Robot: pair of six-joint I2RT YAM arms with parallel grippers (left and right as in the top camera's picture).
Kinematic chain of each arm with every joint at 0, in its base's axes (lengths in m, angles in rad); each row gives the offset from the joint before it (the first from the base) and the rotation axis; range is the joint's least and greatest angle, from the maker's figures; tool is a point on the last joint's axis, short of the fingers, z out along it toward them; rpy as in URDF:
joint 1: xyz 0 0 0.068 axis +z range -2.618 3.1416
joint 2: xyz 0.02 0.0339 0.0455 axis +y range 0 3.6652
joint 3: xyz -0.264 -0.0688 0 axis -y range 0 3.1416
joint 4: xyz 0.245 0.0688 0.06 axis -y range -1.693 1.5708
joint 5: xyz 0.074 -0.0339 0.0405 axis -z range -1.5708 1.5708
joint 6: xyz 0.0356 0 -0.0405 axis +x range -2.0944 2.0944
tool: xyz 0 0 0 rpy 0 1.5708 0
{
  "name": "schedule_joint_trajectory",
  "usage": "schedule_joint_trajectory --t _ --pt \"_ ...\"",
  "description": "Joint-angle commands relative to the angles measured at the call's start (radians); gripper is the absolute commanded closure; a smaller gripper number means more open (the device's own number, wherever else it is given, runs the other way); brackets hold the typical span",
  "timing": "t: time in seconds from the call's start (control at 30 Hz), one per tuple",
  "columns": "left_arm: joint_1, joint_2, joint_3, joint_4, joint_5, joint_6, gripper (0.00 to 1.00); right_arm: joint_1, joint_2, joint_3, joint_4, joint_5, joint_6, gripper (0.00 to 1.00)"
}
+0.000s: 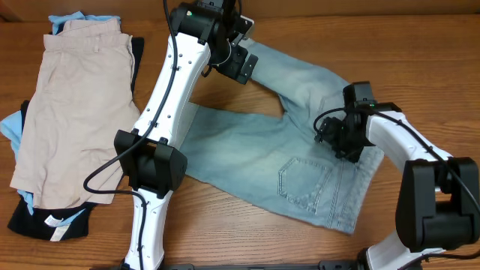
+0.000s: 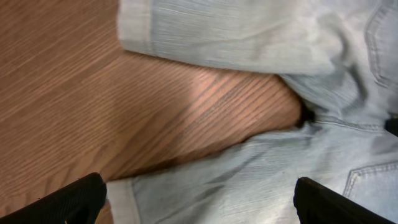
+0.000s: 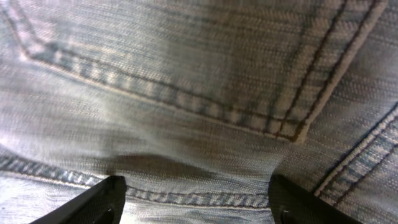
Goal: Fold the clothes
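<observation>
The faded light-blue denim shorts [image 1: 255,150] lie spread flat on the wooden table, legs pointing left and up, waistband at the right. A stitched back pocket [image 1: 304,180] faces up. My left gripper [image 1: 241,66] hovers open over the upper leg. In the left wrist view its fingers [image 2: 199,208] straddle a leg of the shorts [image 2: 261,180] near the rolled cuff [image 2: 121,199]. My right gripper [image 1: 339,141] is low over the seat of the shorts. In the right wrist view it is open [image 3: 196,202], with the denim and a seam [image 3: 186,124] between the fingers.
A pile of other clothes lies at the left: beige khaki shorts [image 1: 75,97] on top, a light-blue cloth [image 1: 10,124] and a black garment [image 1: 45,219] under them. Bare wood shows between the two legs [image 2: 186,106].
</observation>
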Motion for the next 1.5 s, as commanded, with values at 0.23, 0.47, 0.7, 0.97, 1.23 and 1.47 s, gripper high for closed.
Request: schedule_joint_trajectory --t 0.23,0.47,0.7,0.97,1.23,1.47 --pt "-0.002 0.004 0.027 -0.035 -0.002 0.010 0.00 0.001 0.037 -0.120 -0.175 -0.035 0.089 0.22" --pt "-0.018 0.006 -0.035 0.129 0.115 0.124 0.00 -0.008 -0.063 -0.052 -0.167 -0.034 0.036 0.20" --pt "-0.058 0.023 -0.185 0.437 0.111 0.058 0.00 -0.014 -0.199 0.173 -0.295 0.072 0.000 0.10" --pt "-0.105 0.145 -0.203 0.480 0.104 -0.221 0.04 -0.014 -0.217 0.330 -0.358 0.159 0.001 0.10" --pt "-0.177 0.246 -0.203 0.484 0.090 -0.432 0.06 -0.014 -0.217 0.332 -0.338 0.160 0.001 0.10" --pt "-0.186 0.266 -0.202 0.547 0.019 -0.434 0.30 -0.014 -0.217 0.332 -0.323 0.160 0.000 0.10"
